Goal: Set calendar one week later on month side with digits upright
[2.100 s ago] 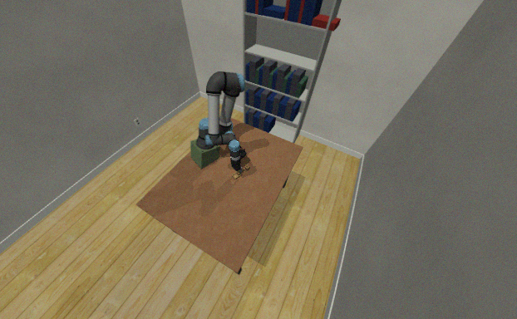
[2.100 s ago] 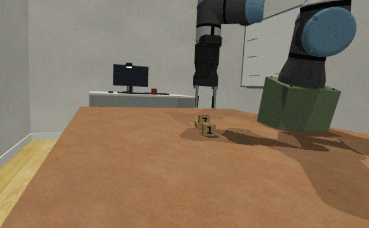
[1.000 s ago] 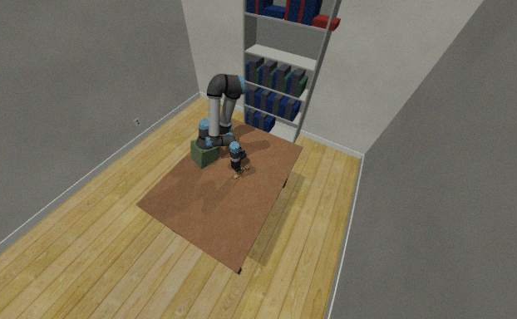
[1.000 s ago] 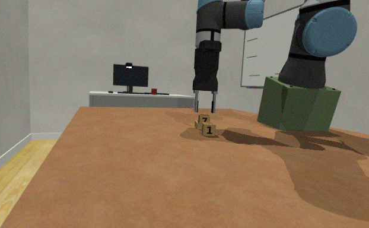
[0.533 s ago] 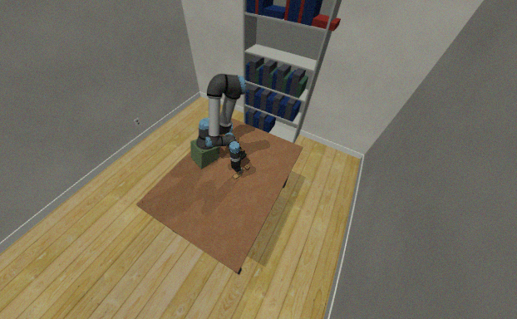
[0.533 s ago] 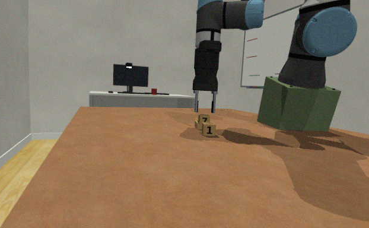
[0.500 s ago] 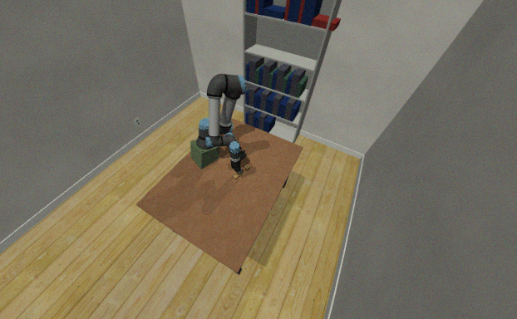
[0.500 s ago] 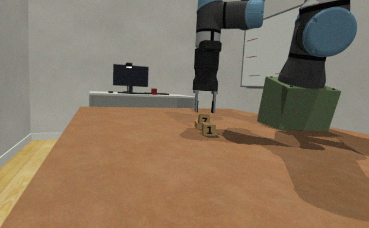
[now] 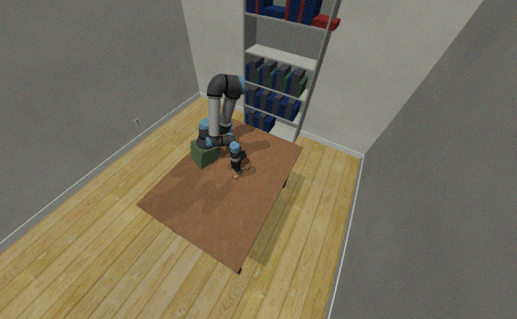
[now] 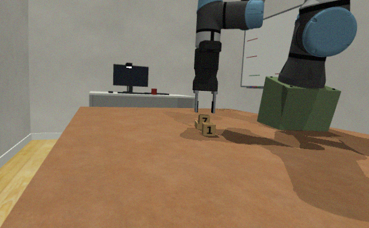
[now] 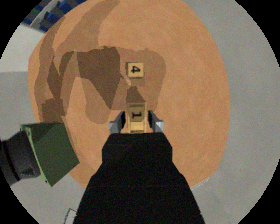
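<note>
My gripper [image 10: 204, 111] [image 9: 238, 170] [image 11: 136, 115] is open and empty. It hangs straight down, its fingertips just above the tan cube showing 7 [image 10: 204, 119]. That cube shows between the fingers in the wrist view [image 11: 135, 115], and in the top view it is a tan speck under the gripper [image 9: 236, 176]. A low tan piece, probably the tray [image 10: 196, 124], shows at its left side. The cube showing 1 [image 10: 209, 130] [image 11: 135, 68] [image 9: 247, 168] stands on the brown table [image 10: 130, 166], in front of the 7 cube and lower. The month's name is not legible.
The arm's green base block [image 10: 296, 105] [image 9: 204, 154] stands on the table close to the cubes. A bookshelf [image 9: 283, 75] stands behind the table. A desk with a monitor [image 10: 130, 75] and a whiteboard [image 10: 256, 59] are on the far wall.
</note>
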`<action>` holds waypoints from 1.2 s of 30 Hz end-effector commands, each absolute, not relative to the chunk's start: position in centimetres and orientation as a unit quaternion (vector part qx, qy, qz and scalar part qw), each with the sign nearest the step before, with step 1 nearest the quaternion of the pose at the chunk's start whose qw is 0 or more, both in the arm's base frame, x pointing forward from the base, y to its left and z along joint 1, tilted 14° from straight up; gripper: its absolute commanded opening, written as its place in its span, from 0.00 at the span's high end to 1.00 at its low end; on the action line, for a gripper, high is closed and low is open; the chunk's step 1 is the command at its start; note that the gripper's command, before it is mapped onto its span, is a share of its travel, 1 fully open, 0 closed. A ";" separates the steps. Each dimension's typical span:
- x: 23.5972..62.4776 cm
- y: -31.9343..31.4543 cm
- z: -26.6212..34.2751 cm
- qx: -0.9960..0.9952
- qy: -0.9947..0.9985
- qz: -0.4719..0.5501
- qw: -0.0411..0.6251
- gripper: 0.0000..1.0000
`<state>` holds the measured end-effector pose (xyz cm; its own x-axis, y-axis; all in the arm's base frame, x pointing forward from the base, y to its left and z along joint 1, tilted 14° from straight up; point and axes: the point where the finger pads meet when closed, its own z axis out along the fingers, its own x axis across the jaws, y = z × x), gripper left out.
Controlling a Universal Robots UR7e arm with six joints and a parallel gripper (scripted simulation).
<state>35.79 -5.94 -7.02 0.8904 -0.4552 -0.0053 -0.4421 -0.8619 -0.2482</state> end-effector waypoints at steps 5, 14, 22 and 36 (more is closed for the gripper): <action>35.9 -5.8 -7.9 -0.965 0.233 -0.027 0.122 0.10; 36.1 -5.5 -9.1 -0.965 0.233 -0.027 0.122 0.10; 36.1 -5.3 -9.8 -0.965 0.233 -0.027 0.122 0.10; 36.1 -5.3 -9.8 -0.965 0.233 -0.027 0.122 0.10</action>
<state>36.10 -5.28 -9.86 0.8904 -0.4552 -0.0057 -0.4422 -0.8619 -0.2483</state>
